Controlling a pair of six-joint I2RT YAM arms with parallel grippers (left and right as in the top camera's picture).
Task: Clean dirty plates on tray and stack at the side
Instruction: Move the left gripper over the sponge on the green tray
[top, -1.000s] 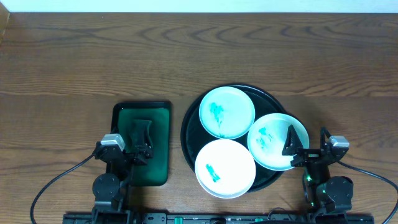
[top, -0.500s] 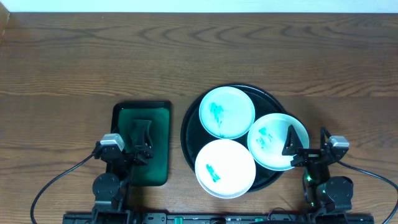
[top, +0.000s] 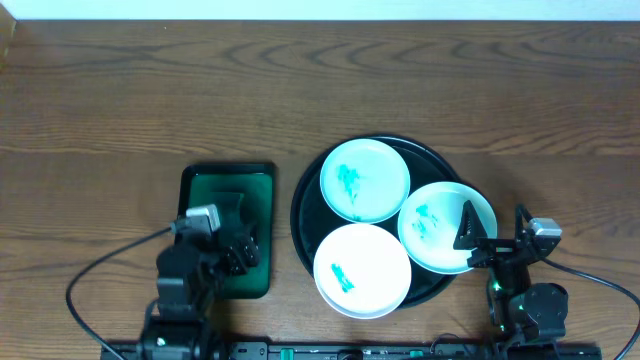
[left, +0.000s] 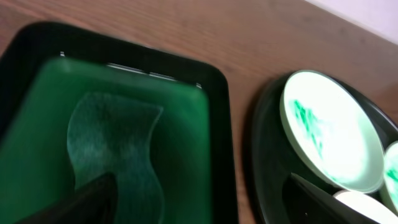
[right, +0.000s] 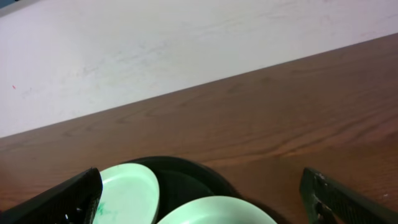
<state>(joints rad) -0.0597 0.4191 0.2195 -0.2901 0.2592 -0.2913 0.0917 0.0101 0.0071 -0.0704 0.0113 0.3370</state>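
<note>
Seen from above, a round black tray (top: 300, 215) sits right of centre on the wooden desk (top: 150, 100). It carries three pale plates, each smeared with teal: a far plate (top: 365, 180), a right plate (top: 440, 228) and a near plate (top: 362, 270). None is cleaned or stacked yet.

My left gripper (top: 238, 245) hangs over a small green tray (top: 258, 185), its jaws wide apart and empty. My right gripper (top: 493, 228) is also spread wide and empty, with one finger over the right plate's outer edge.

My worries are these. The right plate and near plate both hang past the black tray's rim and crowd each other. A nudge from the right gripper could tip one onto the desk or push it under its neighbour.

In the green tray lies what looks like a scouring sponge, though the wrist view is blurred. Because it lies flat, it could slip out of the gripper, or the gripper could jam against the tray floor.
</note>
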